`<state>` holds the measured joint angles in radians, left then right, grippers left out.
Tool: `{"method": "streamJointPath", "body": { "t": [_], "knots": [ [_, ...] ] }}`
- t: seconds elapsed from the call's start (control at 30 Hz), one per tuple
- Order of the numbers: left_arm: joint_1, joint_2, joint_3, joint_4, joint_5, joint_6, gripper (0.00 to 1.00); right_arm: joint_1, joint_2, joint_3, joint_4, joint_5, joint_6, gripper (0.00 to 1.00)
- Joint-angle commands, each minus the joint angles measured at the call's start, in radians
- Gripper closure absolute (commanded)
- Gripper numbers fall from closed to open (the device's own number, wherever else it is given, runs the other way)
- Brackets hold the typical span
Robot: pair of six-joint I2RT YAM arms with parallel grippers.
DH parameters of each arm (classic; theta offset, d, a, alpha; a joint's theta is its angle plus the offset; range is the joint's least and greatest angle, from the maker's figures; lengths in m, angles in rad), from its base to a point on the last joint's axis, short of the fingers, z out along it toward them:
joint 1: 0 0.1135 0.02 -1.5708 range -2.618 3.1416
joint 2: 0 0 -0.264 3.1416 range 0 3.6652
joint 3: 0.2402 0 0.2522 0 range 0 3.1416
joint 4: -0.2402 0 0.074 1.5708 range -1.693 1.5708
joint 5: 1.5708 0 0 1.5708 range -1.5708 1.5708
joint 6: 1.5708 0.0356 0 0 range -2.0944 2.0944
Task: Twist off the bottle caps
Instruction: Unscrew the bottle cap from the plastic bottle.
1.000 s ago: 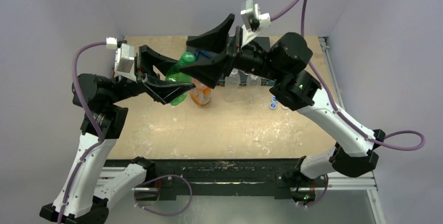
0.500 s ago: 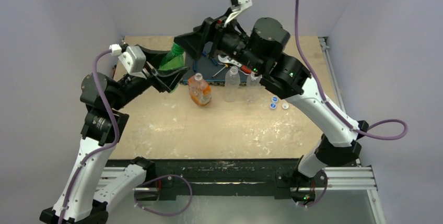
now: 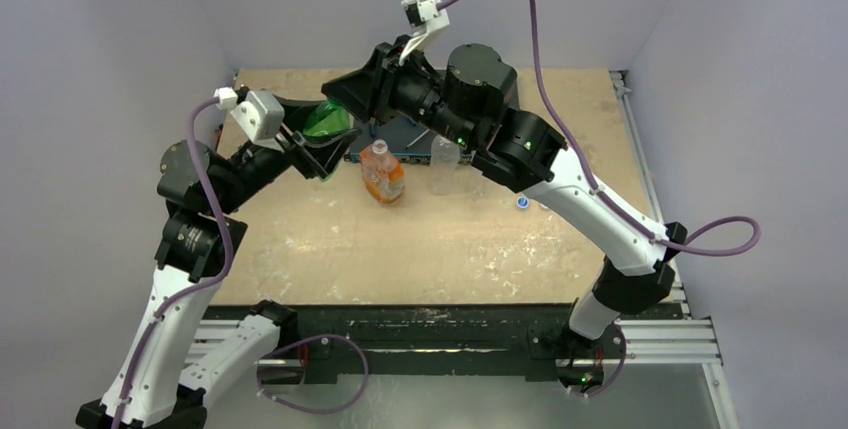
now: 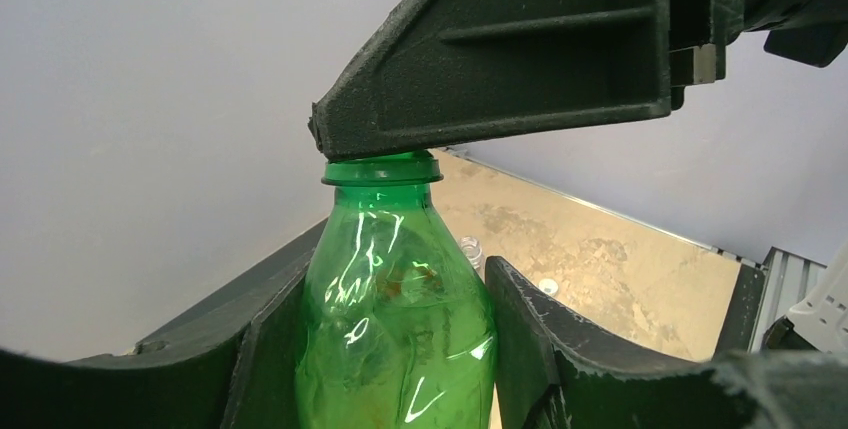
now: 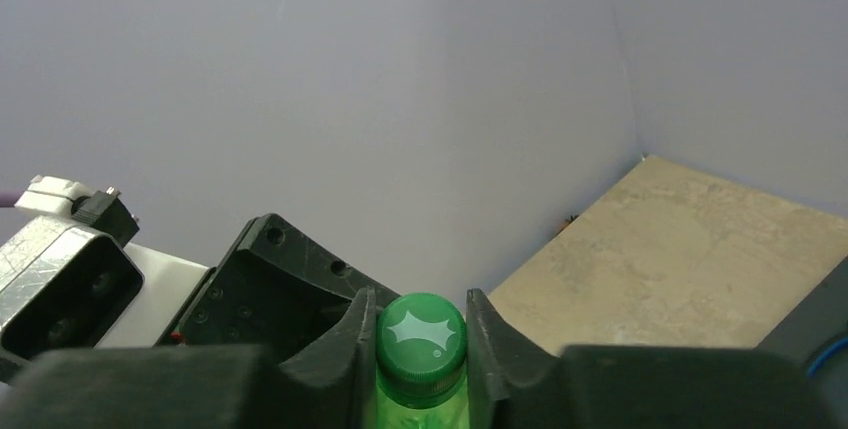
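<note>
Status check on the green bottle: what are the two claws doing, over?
Left gripper clamped round the green plastic bottle. Right gripper shut on its green screw cap, cap not yet off. Nothing blocking the cap.

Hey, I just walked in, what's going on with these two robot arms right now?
They are unscrewing a bottle cap together. The left gripper holds the green bottle by its body, lifted off the table a little left of centre. The right gripper is clamped on the green cap, which is on the neck. An orange-labelled bottle and a clear bottle stand on the table, and a loose cap lies nearby.
</note>
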<state>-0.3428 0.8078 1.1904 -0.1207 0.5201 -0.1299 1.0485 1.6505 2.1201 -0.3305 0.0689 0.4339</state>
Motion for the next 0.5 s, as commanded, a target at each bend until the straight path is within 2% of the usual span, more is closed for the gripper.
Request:
{"method": "streamJointPath", "body": {
  "t": [0.0,0.07,0.1,0.27,0.37,0.47],
  "knots": [
    [0.004,-0.004,0.001,0.002,-0.039,0.022,1.0,0.004,-0.006,0.024,0.039,0.012,0.021,0.86],
    [0.004,0.002,0.002,0.003,-0.045,0.009,1.0,0.004,-0.01,0.02,0.039,0.004,0.029,0.96],
    [0.004,0.004,0.004,0.006,-0.047,0.001,1.0,0.004,-0.012,0.021,0.036,-0.004,0.032,0.98],
    [0.004,0.014,0.02,0.027,0.009,-0.056,1.0,0.0,-0.044,-0.013,0.062,-0.105,-0.025,1.0],
    [0.004,0.017,0.033,0.044,0.117,-0.121,1.0,-0.008,-0.095,-0.044,0.071,-0.149,-0.094,1.0],
    [0.004,0.025,0.025,0.147,0.321,-0.255,1.0,-0.031,-0.156,-0.118,0.129,-0.233,-0.129,1.0]
  ]
}}
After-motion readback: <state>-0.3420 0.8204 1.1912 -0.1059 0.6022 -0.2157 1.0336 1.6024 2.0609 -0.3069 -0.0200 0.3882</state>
